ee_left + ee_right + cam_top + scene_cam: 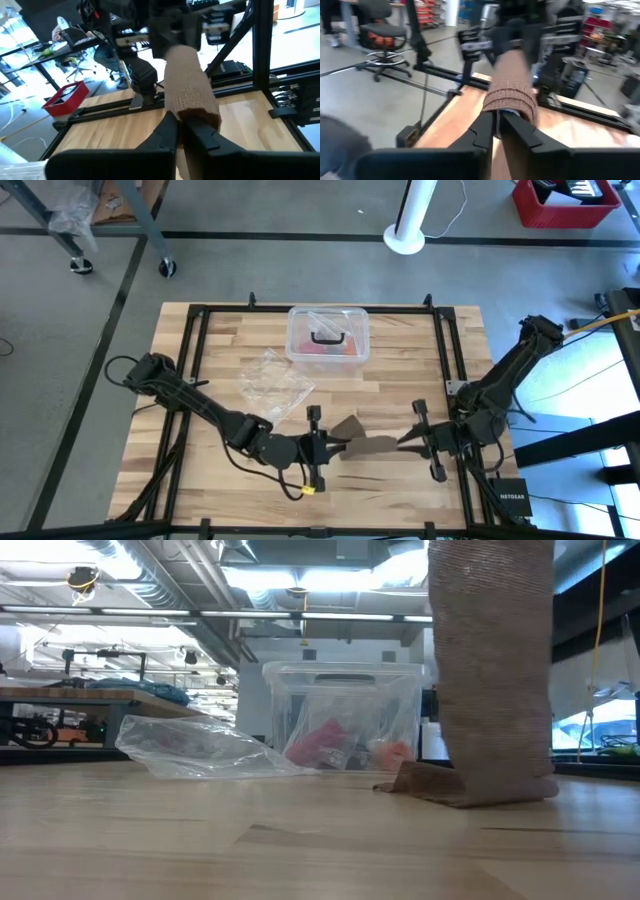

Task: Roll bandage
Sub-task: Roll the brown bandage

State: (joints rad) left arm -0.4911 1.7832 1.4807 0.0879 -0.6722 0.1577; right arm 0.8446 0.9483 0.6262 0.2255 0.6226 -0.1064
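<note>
The brown bandage (366,444) spans between my two grippers at the table's near middle. In the low view it comes down as a broad band (490,660), and a folded part (440,785) lies on the table. My left gripper (337,448) is shut on its left end. My right gripper (404,440) is just opening at its right end. The two grippers face each other, a short way apart. My left gripper pinches the bandage's left end (192,111) between its two fingers, coming level from the table's left. The strip runs on from the fingers toward the other gripper, raised off the table there. One layer or several, I cannot tell. My right gripper parts its two fingers at the bandage's right end (510,106), coming level from the table's right. The strip runs straight on from the fingers toward the left gripper, off the table at this end.
A clear plastic box with a black handle (327,337) stands at the far middle. A crumpled clear plastic bag (272,385) lies to the box's near left. A black frame rail (445,380) runs round the work area.
</note>
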